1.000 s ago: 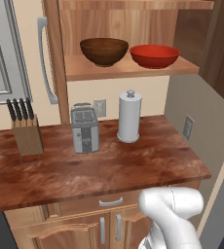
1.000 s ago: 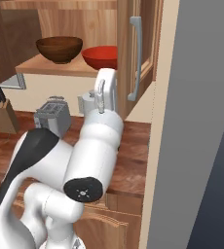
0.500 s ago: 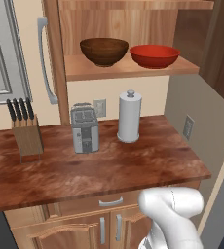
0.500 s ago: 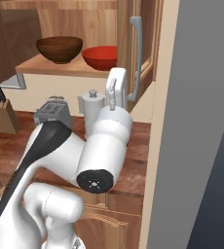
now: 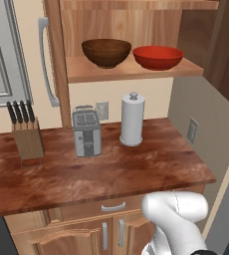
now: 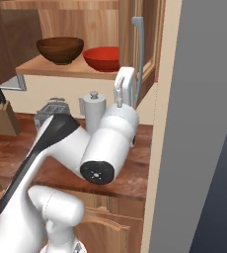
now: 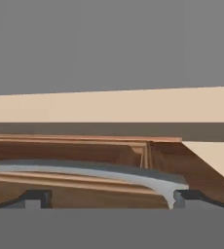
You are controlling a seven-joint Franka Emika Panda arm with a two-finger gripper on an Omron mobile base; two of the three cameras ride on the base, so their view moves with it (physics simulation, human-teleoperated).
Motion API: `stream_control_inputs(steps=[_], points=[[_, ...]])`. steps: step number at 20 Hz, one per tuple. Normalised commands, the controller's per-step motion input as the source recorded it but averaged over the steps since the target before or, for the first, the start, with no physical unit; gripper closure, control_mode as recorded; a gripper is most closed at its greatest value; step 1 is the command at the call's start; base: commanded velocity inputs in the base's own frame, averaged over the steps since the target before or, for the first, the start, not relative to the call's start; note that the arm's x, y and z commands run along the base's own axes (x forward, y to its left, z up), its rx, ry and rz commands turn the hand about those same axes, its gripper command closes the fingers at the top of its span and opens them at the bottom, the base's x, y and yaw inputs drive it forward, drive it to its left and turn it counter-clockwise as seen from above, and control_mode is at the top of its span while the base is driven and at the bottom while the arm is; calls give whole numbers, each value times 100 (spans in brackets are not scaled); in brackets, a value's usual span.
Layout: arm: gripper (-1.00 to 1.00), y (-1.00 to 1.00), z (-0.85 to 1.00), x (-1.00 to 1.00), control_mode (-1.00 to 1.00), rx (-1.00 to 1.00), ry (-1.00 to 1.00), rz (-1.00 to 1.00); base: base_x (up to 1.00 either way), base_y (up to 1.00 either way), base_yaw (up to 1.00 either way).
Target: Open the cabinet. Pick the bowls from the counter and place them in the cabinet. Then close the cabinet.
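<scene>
Both bowls, brown [image 5: 106, 52] and red [image 5: 157, 57], already on the cabinet shelf [image 5: 131, 70], above the surface [image 5: 96, 172]. Doors swung wide. End effector [image 7: 106, 199] spread fully, holding nothing, right up at the grey bar handle [image 7: 84, 171] of the right door [image 6: 145, 44]. Likely trouble: closing beside the bar instead of around it, or pushing the door off-line so it jams short of shut.

Glossy white rounded arm [image 6: 105, 143], black joint cap, dark band along one link.
</scene>
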Motion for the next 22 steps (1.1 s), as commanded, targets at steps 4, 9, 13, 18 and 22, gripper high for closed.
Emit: stream_control_inputs(steps=[4, 9, 13, 18, 22], points=[[-100, -28, -5, 19, -100, 0, 0, -10, 0, 0, 0], [-100, -5, -6, 44, -100, 0, 0, -4, 0, 0, 0], [-100, 0, -8, 54, -100, 0, 0, 0, 0, 0, 0], [-100, -12, -3, 47, -100, 0, 0, 0, 0, 0, 0], [-100, -3, -16, 41, -100, 0, 0, 0, 0, 0, 0]])
